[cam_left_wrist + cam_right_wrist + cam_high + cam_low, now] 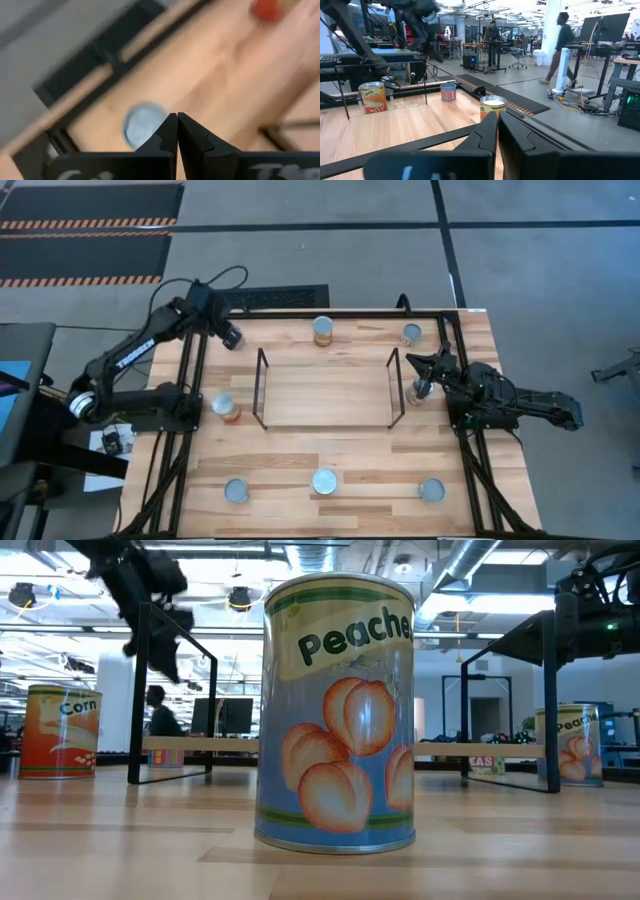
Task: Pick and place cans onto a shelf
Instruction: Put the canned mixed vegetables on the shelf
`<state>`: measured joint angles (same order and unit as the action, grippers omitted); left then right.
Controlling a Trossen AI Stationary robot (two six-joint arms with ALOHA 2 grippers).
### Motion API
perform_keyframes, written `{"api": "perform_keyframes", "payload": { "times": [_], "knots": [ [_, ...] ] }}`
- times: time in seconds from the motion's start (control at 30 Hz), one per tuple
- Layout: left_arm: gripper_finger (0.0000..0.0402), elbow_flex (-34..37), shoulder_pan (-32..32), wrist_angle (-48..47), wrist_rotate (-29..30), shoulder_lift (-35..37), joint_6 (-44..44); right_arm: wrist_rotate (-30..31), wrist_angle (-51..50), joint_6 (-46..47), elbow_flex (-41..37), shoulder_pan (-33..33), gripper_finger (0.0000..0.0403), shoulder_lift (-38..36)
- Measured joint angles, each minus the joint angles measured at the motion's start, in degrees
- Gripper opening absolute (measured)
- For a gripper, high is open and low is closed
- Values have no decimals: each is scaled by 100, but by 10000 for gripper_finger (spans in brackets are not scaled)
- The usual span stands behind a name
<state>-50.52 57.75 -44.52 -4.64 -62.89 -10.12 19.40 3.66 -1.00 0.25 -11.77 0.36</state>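
Even, bright overhead light is seen everywhere, shadows barely noticed. The left wrist view is smeared by heavy motion blur, the table washed soft. Ceiling lamps are blown out in the low view.

We record the peach can as light blue with orange peaches and green bands; the corn can orange and white. The bench is light wood, black-framed. The floor mat has orange-black striped edging.
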Motion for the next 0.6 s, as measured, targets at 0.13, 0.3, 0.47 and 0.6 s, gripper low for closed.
{"api": "perform_keyframes", "payload": {
  "times": [0.13, 0.3, 0.47, 0.6],
  "knots": [
    [2, 4, 291, -142, -76, -588, -276, 0, 0, -2, 0, 0, 42, 0],
    [36, 4, 274, -60, -66, -1124, -554, 0, -1, 1, 0, 0, 42, 0],
    [89, 4, 207, -114, -62, -1325, -850, 0, -1, 0, 1, 0, 42, 0],
    [122, 4, 113, -104, -55, -1323, -1183, 0, -1, -1, 1, 0, 42, 0]
  ]
}}
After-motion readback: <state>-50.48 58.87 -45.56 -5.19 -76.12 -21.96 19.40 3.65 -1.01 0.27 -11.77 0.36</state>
